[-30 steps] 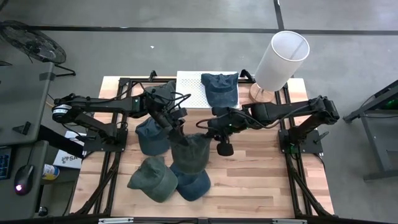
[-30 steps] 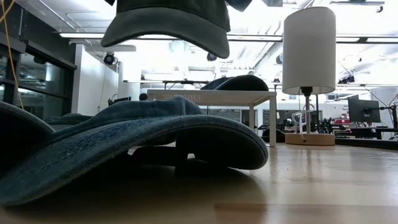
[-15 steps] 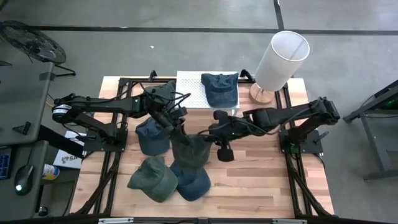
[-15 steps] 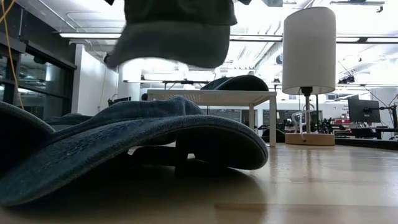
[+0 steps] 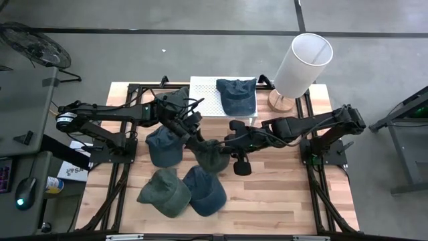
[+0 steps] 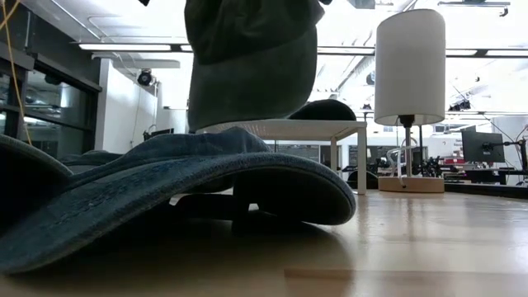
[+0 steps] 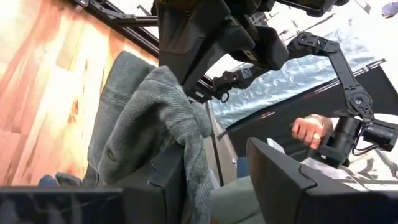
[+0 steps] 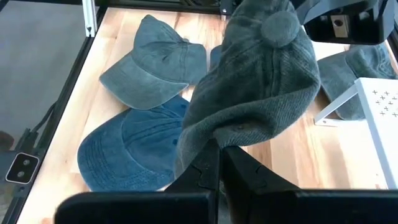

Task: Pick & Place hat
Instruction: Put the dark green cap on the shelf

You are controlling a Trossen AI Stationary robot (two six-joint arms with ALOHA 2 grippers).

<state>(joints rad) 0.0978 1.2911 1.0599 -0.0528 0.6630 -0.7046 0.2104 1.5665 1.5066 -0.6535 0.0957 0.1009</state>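
Hanging between the two arms above the worktop [image 5: 281,194], the green hat [image 5: 209,155] was pinched from one side only; the right gripper [image 8: 219,163] was clamped on its rim from the right, the left gripper [image 5: 194,139] was opening at the upper left (one finger lay under the fabric); both arms were equally near, the hat sagging brim-down over the blue hat [image 5: 204,191] below.

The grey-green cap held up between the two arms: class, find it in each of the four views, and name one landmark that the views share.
High view: grey-green cap, table centre.
Low view: hanging at the top.
Left wrist view: draped at the centre.
Right wrist view: centre, button showing.
Shared landmark: blue cap lying on the table.
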